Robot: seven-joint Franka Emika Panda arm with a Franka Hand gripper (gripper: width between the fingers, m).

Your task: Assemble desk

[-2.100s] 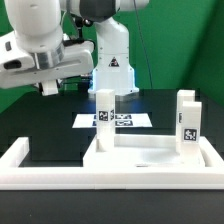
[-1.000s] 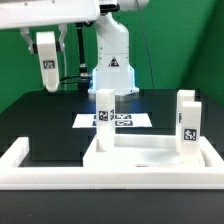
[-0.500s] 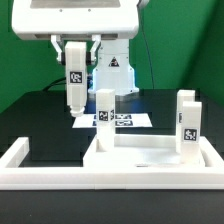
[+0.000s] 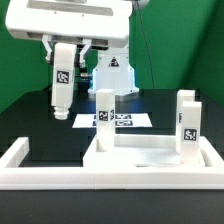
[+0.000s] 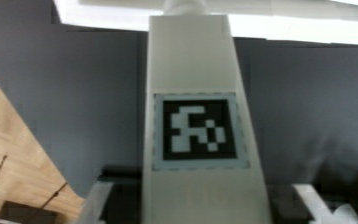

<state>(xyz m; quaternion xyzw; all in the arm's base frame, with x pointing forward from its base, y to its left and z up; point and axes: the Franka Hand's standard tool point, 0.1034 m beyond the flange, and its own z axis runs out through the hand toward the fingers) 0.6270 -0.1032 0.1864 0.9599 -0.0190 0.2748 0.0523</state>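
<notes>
Leg (image 4: 61,84) clamped in jaws, airborne

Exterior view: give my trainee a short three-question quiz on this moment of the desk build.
1. True or false: the gripper holds a leg in the air.
2. How many legs stand upright on the tabletop?
3. The marker board lies: A) behind the tabletop, B) on the barrier wall, C) in the gripper.

Key: 1 true; 2 three, one on the left and two on the right; 3 A.
</notes>
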